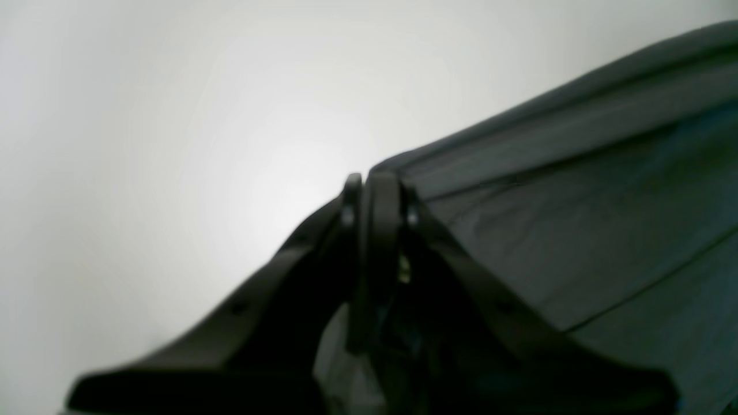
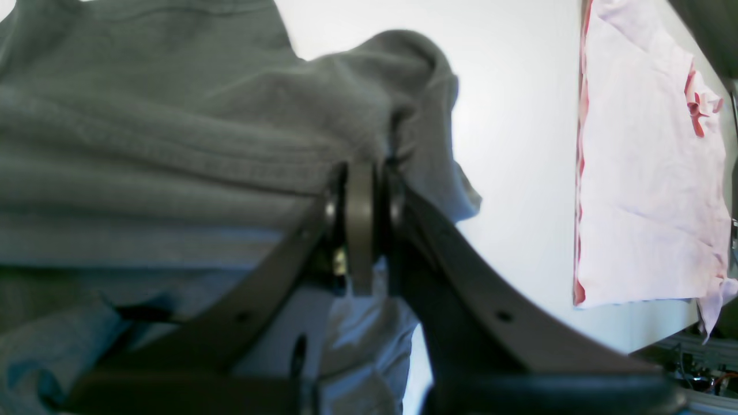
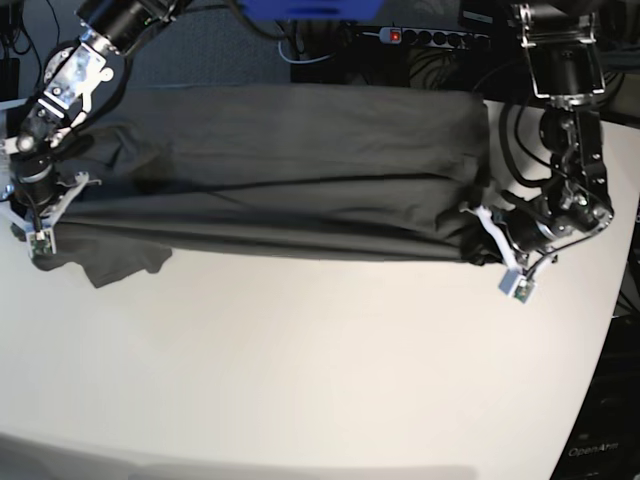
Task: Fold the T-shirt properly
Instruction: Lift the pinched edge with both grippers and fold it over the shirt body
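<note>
T-shirt (image 3: 280, 170) spans the bench (image 3: 320, 370) between both grippers. Left gripper (image 1: 372, 181) clenched, apparently on its corner; right gripper (image 2: 360, 173) clenched on bunched cloth.

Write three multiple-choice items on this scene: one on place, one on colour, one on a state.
1. Where does the T-shirt lie?
A. along the table's far edge
B. at the near edge
C. on the floor

2. What colour is it?
A. red
B. dark grey
C. white

3. How is the right pincer?
A. wide open
B. shut on the shirt
C. shut on nothing

Answers:
1 A, it stretches across the far side of the table.
2 B, the cloth looks dark grey.
3 B, fabric is pinched between its tips.
</note>
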Robot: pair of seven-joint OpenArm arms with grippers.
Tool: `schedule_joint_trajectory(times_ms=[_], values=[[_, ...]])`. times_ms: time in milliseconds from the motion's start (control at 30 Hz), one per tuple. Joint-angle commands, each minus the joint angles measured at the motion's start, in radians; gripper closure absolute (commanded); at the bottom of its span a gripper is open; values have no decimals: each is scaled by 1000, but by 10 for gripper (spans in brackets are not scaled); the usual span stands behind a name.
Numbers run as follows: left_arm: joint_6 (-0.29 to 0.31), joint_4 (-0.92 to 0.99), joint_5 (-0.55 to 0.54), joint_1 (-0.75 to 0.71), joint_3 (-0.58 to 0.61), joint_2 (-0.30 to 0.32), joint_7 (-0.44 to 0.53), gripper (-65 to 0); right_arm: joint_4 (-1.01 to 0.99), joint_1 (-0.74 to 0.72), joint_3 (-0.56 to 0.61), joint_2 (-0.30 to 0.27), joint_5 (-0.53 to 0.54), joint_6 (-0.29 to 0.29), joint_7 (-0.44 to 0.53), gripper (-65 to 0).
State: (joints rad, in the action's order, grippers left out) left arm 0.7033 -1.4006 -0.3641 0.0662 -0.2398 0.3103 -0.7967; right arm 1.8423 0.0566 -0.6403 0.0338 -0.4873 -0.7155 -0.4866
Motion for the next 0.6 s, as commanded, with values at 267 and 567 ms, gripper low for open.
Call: schedule_joint_trajectory(times_ms=[267, 567], values=[[-5, -18, -11, 14, -11, 33, -22, -25, 52, -5, -39, 4, -4, 17, 18, -7], [-5, -18, -9, 14, -11, 92, -48, -25, 56, 22, -43, 7, -4, 17, 18, -7]])
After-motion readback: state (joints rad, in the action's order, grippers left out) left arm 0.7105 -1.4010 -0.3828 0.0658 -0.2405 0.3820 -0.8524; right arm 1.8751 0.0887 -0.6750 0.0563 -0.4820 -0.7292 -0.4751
